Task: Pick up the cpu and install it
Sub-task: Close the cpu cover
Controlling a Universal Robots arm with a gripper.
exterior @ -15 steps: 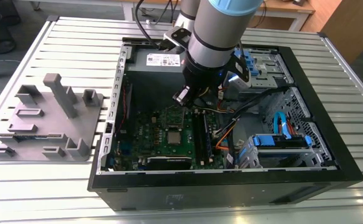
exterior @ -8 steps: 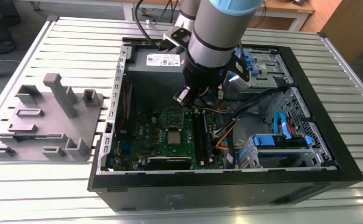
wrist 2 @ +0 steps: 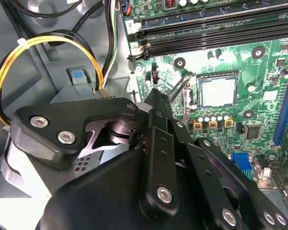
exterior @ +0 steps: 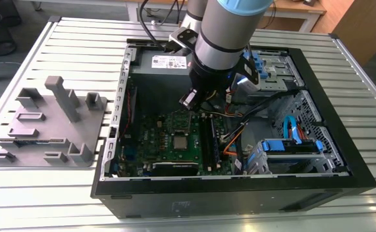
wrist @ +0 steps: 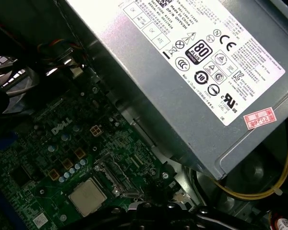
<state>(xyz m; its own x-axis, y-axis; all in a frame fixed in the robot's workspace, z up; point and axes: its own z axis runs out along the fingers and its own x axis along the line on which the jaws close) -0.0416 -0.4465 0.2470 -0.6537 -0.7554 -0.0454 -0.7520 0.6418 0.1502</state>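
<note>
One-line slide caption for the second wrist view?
End effector poised above the motherboard, with the cpu seated in its socket.

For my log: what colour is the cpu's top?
Silver-grey cpu, clearest in the second wrist view.

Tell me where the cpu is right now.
The cpu sits in the motherboard socket inside the open computer case, below the gripper in the exterior view.

- The arm (exterior: 223, 34) reaches steeply down from the worktop's far edge.
- The gripper (exterior: 189, 100) hangs low, jaws drawn together, holding nothing.
</note>
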